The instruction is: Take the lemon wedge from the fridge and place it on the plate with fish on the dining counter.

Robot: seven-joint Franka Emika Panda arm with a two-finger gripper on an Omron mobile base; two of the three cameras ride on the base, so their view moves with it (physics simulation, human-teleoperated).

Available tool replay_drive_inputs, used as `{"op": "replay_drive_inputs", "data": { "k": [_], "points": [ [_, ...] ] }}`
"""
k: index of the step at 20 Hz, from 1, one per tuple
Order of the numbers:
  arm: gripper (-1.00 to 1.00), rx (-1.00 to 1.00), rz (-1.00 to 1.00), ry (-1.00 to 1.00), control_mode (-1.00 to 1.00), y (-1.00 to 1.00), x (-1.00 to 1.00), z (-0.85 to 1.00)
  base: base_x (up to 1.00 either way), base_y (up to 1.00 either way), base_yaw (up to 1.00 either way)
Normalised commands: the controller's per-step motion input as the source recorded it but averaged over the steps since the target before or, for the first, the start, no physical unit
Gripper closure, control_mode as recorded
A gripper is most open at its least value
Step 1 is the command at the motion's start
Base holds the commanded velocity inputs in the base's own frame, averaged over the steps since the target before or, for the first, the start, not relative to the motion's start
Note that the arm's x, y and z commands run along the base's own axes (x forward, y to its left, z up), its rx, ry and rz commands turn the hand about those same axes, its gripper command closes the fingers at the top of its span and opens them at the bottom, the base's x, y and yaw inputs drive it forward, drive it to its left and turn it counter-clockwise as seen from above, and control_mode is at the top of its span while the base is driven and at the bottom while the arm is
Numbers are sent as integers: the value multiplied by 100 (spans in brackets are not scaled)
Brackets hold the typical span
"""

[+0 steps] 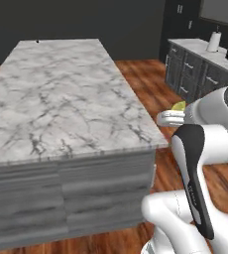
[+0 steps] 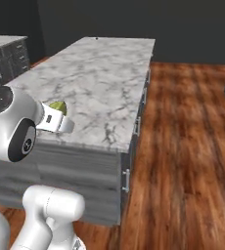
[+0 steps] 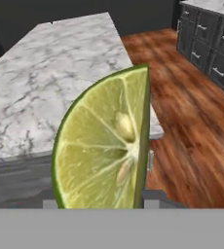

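Gripper (image 3: 100, 206) clenched on lemon wedge (image 3: 106, 141).
Wedge held near dining counter (image 1: 56, 99) corner; no legible labels or writing.

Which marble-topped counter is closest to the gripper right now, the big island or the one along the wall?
The dining counter, the large island: the gripper, holding the lemon wedge, is beside its near corner. The wall cabinets stand farther back.

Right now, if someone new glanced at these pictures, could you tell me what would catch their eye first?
The lemon wedge dominates the hand view, cut face and seeds toward the camera, held in the gripper. Next comes the long dining counter with its white, grey-veined marble top, stretching ahead of the arm. In the left base view, the wedge sits just off the counter's near right corner, above the wooden floor.
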Motion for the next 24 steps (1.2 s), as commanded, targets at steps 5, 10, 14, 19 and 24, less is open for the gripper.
{"op": "replay_drive_inputs", "data": {
  "k": [5,10,14,19,24],
  "points": [
    [100,0,0,0,100,0,0,0,28,-100,-18],
    [100,0,0,0,100,0,0,0,78,-100,-9],
    [100,0,0,0,100,0,0,0,100,-100,4],
    [100,0,0,0,100,0,0,0,100,-98,3],
    [100,0,0,0,100,0,0,0,100,-70,0]
  ]
}}
